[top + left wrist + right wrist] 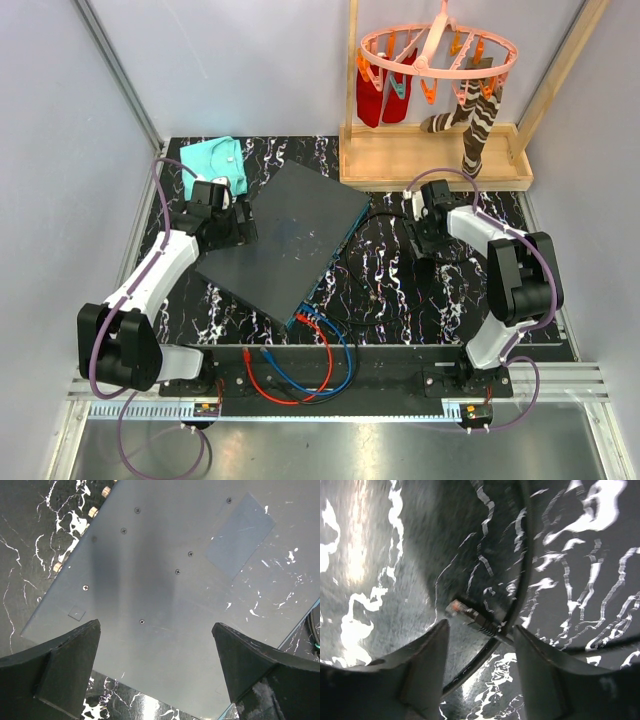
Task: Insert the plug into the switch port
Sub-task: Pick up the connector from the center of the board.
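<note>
flat grey switch [285, 235] lying askew on a dark marbled table [440, 310].
left gripper [155, 630] spread wide over the switch's top; right gripper [480, 627] with jaws apart, straddling the plug [462, 611] on the table, right of the switch.

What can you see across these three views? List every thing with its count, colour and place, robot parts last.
switch: one, dark grey with a teal-blue edge, table centre
plug: one, clear tip on a black cable, right of the switch
red cable: one, red, near edge
blue cable: one, blue, beside the red cable
cloth: one, teal, far left
wooden tray: one, pale wood, far right
hanger: one, pink, above the tray
socks: several, red, brown-striped, on the hanger
table: one, black marbled
left end effector: one, black, open over the switch
right end effector: one, black, open around the plug
</note>
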{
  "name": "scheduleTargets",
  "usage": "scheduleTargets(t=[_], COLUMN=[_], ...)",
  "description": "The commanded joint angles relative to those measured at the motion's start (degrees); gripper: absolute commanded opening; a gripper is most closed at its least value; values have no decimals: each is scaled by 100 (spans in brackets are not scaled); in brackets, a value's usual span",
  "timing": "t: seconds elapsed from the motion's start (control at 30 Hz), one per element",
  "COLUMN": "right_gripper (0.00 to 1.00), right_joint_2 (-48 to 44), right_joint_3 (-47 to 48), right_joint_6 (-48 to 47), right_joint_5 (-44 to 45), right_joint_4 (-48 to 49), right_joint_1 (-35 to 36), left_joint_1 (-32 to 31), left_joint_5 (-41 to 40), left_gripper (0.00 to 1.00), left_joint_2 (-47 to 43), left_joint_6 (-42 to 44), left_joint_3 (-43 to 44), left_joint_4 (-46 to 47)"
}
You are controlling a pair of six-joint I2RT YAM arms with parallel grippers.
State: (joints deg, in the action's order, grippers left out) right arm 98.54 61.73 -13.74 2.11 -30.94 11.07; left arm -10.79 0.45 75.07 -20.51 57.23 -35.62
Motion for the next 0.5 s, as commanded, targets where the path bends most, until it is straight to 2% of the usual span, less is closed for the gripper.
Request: scheduleTargets(t=[0.0,0.13,0.2,0.3,0.33,0.37,0.4,0.47], right_gripper=[58,47,45,27,13,5,0,0], right_joint_2=[-46,121,191,174,78,8,-62,-352], right_joint_3=[-170,-223,-215,-197,-206,-214,-215,-188], right_joint_6=[-682,-771,-780,-648,-622,-534,-473,-245], right_joint_5=[-360,-457,-509,-904,-1123,-1203,-1265,-1493], right_joint_4=[-26,-70,-70,-79,-88,-88,-88,-70], right_joint_1=[-17,-17,-17,-17,-17,-17,0,35], left_joint_1=[-2,-29,-46,-73,-99,-116,-125,-169], left_joint_5=[157,210,289,359,368,394,421,473], left_gripper=[99,99,99,99,99,99,99,99], left_joint_2=[-203,-203,-221,-299,-326,-370,-396,-484], left_joint_6=[65,100,170,232,241,267,267,267], left_joint_3=[69,69,77,60,51,34,25,-19], left_joint_4=[336,345,371,415,433,450,494,529])
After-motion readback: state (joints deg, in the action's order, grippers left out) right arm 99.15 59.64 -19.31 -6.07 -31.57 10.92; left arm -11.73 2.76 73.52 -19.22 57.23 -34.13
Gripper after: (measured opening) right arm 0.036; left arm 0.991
